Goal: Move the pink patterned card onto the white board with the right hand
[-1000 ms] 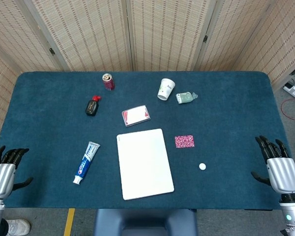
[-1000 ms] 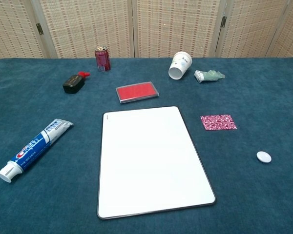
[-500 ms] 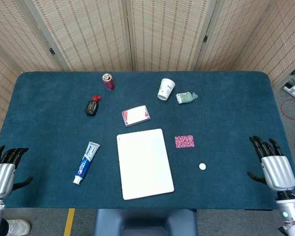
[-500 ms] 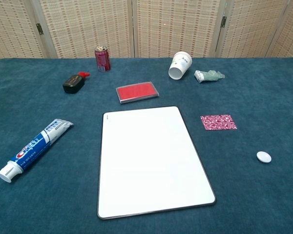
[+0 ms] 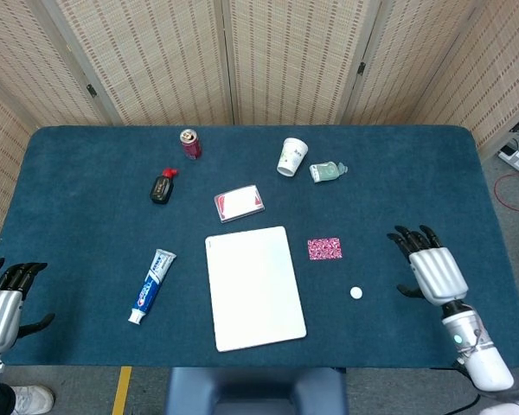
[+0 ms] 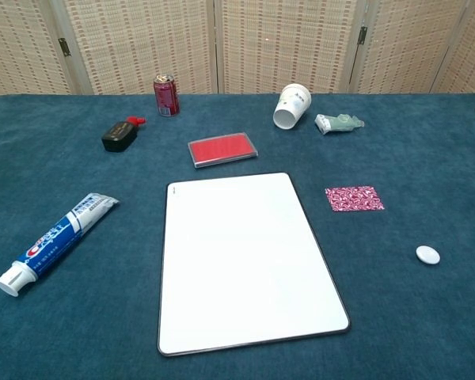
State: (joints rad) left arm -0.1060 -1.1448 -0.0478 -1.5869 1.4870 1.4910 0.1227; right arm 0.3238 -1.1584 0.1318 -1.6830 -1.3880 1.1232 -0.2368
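The pink patterned card (image 5: pixel 324 249) (image 6: pixel 354 198) lies flat on the blue table, just right of the white board (image 5: pixel 254 287) (image 6: pixel 241 258). My right hand (image 5: pixel 430 267) hovers over the table to the right of the card, fingers spread and holding nothing; a dark fingertip of it shows at the right edge of the chest view. My left hand (image 5: pixel 2 303) hovers over the table's front left corner, fingers apart, empty.
A small white disc (image 5: pixel 355 293) (image 6: pixel 427 254) lies between the card and my right hand. Toothpaste tube (image 5: pixel 151 285) lies left of the board. Red case (image 5: pixel 239 202), black bottle (image 5: pixel 162 187), red can (image 5: pixel 189 143), tipped paper cup (image 5: pixel 291 156) and green tube (image 5: pixel 327 171) sit further back.
My right hand has moved left and forward from the table's right edge, toward the card. The left hand and all objects stay where they were.
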